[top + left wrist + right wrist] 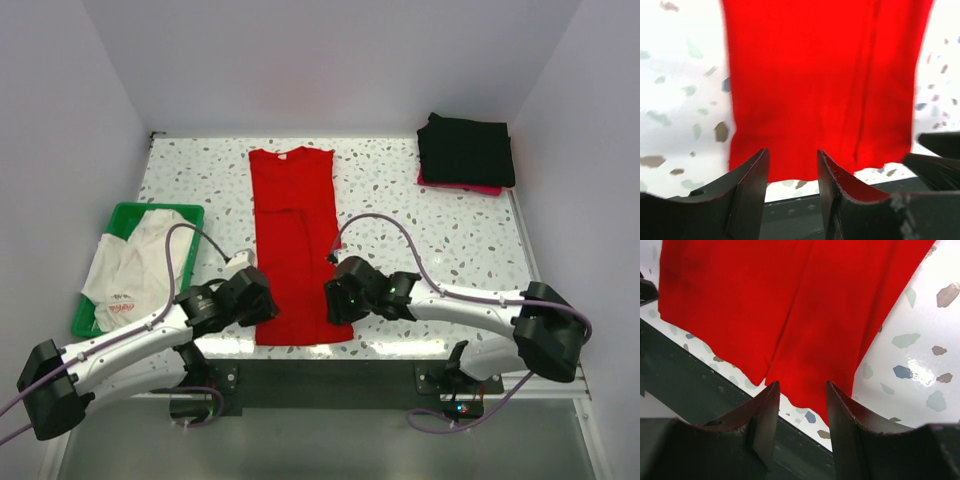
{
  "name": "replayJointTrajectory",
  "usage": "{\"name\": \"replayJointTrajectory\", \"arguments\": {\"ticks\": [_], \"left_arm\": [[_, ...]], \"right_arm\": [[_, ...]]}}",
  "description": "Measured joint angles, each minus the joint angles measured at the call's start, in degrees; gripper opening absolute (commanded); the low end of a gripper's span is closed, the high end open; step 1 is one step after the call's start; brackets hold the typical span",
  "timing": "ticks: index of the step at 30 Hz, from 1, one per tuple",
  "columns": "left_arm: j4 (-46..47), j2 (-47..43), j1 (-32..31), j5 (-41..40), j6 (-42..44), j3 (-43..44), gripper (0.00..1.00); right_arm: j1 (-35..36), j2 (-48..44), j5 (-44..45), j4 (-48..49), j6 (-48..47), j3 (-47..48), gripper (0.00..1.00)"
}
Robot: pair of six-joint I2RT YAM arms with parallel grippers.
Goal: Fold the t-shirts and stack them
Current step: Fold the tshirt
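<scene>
A bright red t-shirt (293, 240) lies flat in a long narrow strip down the middle of the table, sleeves folded in, collar at the far end. My left gripper (262, 305) is open and empty over its near left corner; the red hem (815, 100) shows just beyond the fingers. My right gripper (335, 300) is open and empty over the near right corner, with the hem (790, 310) just ahead. A white t-shirt with red print (135, 270) lies crumpled in the green basket. Black folded t-shirts (466, 150) are stacked at the far right.
The green plastic basket (187, 212) stands at the table's left edge. Something pink (480, 188) sticks out under the black stack. The dark near table edge (715, 390) runs just under both grippers. White walls enclose the table on three sides.
</scene>
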Motion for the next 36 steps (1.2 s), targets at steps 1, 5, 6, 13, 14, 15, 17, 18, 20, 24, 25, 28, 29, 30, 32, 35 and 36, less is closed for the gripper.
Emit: {"name": "replayJointTrajectory", "arguments": {"ticks": [1, 5, 6, 13, 14, 15, 17, 18, 20, 24, 25, 28, 29, 30, 32, 35, 36], "left_arm": [[-1.01, 0.0, 0.0, -0.2, -1.01, -0.48, 0.49], [-4.15, -1.42, 0.0, -0.13, -5.07, -3.56, 0.56], [-4.94, -2.27, 0.0, -0.04, -5.86, -4.37, 0.58], [-6.12, -4.02, 0.0, 1.01, -9.51, -6.47, 0.59], [-5.95, -3.78, 0.0, 1.36, -9.88, -6.8, 0.59], [-5.9, -3.52, 0.0, 1.66, -10.08, -7.17, 0.58], [-5.53, -3.1, 0.0, 2.32, -10.51, -8.2, 0.57], [-5.35, -2.97, 0.0, 2.64, -10.82, -8.76, 0.56], [-5.07, -2.99, 0.0, 3.04, -11.39, -9.25, 0.54], [-3.69, -2.97, 0.0, 3.74, -11.65, -9.77, 0.5], [-3.15, -2.91, 0.0, 3.96, -11.72, -10.01, 0.49], [-1.44, -2.8, -0.02, 4.61, -12.46, -10.71, 0.4], [-0.7, -2.71, -0.02, 4.9, -12.61, -11.02, 0.3], [0.26, -2.69, -0.02, 5.31, -13.07, -11.39, 0.24], [1.92, -2.67, -0.07, 6.05, -13.49, -12.41, 0.09], [3.8, -2.99, -0.26, 7.06, -14.1, -13.35, 0.0], [4.15, -3.08, -0.55, 7.21, -14.38, -13.51, 0.0]], "right_arm": [[0.61, -0.48, 0.57, -0.04, 0.48, -0.02, 0.46], [1.07, -4.59, 3.54, 0.02, 2.38, -2.89, 0.47], [1.05, -6.32, 4.46, -0.55, 2.93, -4.04, 0.48], [1.01, -18.69, 8.55, -3.37, 7.96, -10.6, 0.48], [0.9, -19.65, 8.5, -3.56, 8.66, -11.37, 0.48], [0.79, -20.26, 8.48, -3.76, 9.27, -11.98, 0.48], [0.5, -20.48, 8.26, -3.89, 10.34, -12.72, 0.48], [0.31, -20.48, 8.02, -3.74, 10.93, -13.18, 0.48], [-0.15, -20.44, 7.08, -3.04, 12.04, -14.27, 0.48], [-1.22, -19.19, 4.79, -0.72, 13.99, -16.63, 0.48], [-1.46, -18.69, 4.07, -0.15, 14.36, -17.09, 0.48], [-1.57, -17.88, 2.78, 1.57, 15.45, -18.16, 0.48], [-1.57, -17.77, 2.36, 2.23, 15.76, -18.51, 0.49], [-1.57, -17.75, 2.14, 2.82, 16.13, -18.82, 0.49], [-1.57, -17.73, 1.53, 4.31, 16.85, -19.43, 0.49], [-1.57, -17.25, 0.72, 6.58, 17.79, -20.33, 0.49], [-1.57, -16.83, 0.59, 7.17, 18.05, -20.57, 0.49]]}}
